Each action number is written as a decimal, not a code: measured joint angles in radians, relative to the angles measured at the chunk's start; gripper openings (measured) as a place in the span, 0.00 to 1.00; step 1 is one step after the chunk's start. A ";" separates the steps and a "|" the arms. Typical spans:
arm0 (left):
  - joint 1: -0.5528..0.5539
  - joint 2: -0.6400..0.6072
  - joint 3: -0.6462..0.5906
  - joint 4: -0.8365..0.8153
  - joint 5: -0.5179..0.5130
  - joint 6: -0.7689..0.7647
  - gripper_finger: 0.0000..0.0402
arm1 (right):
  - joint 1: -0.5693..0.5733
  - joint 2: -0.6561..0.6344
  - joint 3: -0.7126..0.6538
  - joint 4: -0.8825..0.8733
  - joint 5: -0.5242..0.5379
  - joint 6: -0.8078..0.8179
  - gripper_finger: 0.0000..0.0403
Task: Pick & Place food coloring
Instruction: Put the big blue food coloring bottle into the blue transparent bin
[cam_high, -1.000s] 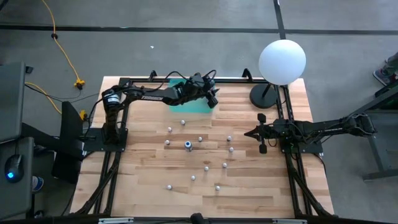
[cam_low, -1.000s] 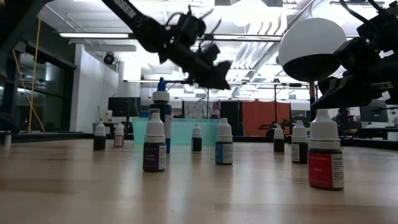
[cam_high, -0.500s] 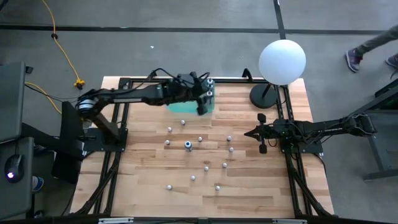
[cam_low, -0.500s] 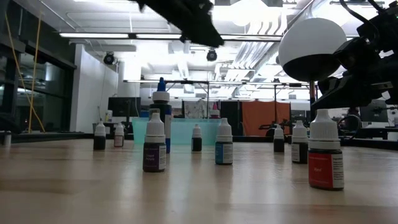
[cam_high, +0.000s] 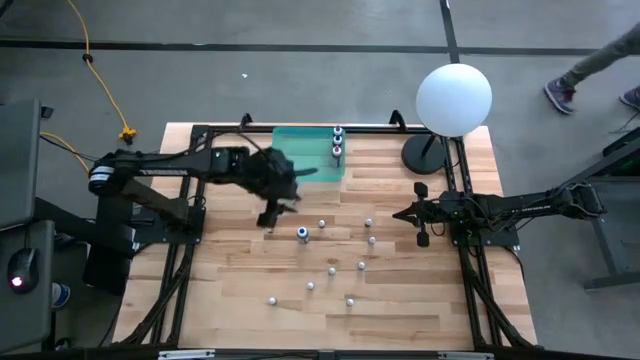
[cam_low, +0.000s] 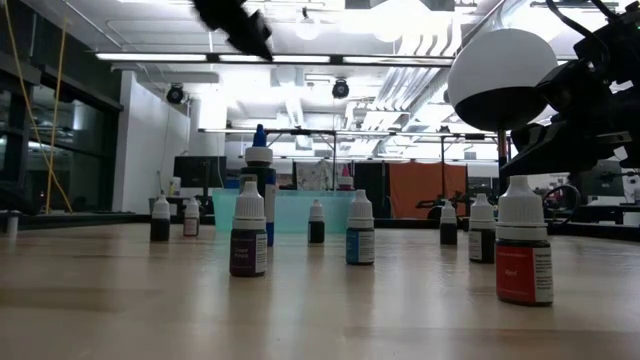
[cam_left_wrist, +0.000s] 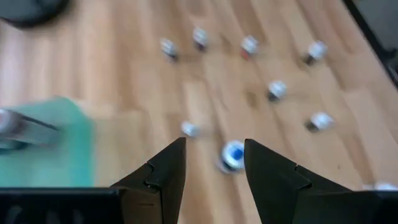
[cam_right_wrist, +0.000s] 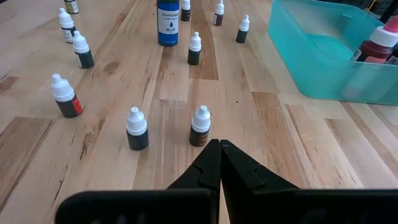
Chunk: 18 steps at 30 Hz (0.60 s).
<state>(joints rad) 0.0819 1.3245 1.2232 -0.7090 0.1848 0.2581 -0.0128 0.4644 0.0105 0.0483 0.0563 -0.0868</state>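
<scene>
- The left gripper hangs above the table, out past the near edge of the teal bin, and in the high view it is blurred.
- In the left wrist view its two dark fingers stand apart with bare wood showing through the gap; nothing is between them.
- Just ahead of those fingers is a bottle with a blue cap; a smaller white-capped bottle sits slightly farther on, toward the bin's side.
- More small food coloring bottles are scattered across the wooden table beyond the left gripper, all upright and apart from one another.
- In the high view the larger blue bottle stands near the left gripper, toward the table's middle.
- Three bottles stand inside the teal bin, at its corner farthest from the left gripper.
- The right gripper rests low over the table at the right side, its fingers pressed together and empty.
- Straight ahead of the right gripper stand two dark bottles with white caps, side by side; a red-labelled bottle is off to one side.
- Farther from the right gripper, the tall blue-labelled bottle stands upright, and a red bottle sits in the teal bin.
- A white globe lamp stands at the table's corner behind the right arm.
</scene>
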 joint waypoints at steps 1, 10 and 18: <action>-0.001 -0.020 -0.047 0.026 0.022 0.006 0.38 | 0.000 0.000 0.000 0.000 0.000 0.000 0.00; -0.017 -0.223 -0.454 0.338 0.076 -0.020 0.45 | 0.000 0.000 0.000 0.001 0.000 0.000 0.00; -0.016 -0.261 -0.667 0.655 0.129 -0.053 0.68 | 0.000 0.000 0.000 0.001 0.000 0.000 0.00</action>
<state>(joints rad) 0.0654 1.0639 0.5564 -0.0541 0.3136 0.2046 -0.0126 0.4641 0.0103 0.0495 0.0566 -0.0868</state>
